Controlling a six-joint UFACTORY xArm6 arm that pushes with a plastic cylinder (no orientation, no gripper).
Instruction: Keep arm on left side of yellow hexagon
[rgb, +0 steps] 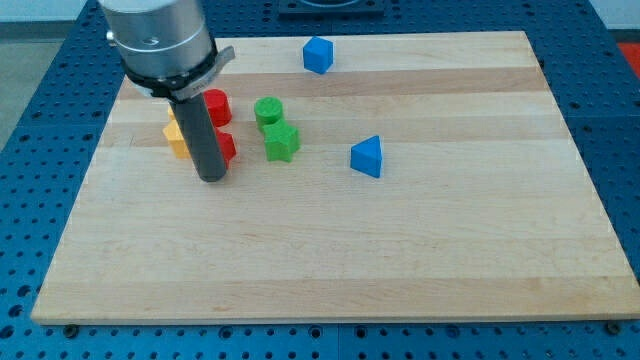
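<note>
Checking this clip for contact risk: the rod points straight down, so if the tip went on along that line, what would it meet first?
My tip would meet only the wooden board directly beneath it. The nearest red block lies just toward the view's upper right, apparently off that line.

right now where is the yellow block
The yellow block sits in the board's upper left of the camera view, partly hidden behind my rod, with my tip just below and to its right, beside the red blocks.

Red block just beside tip
</note>
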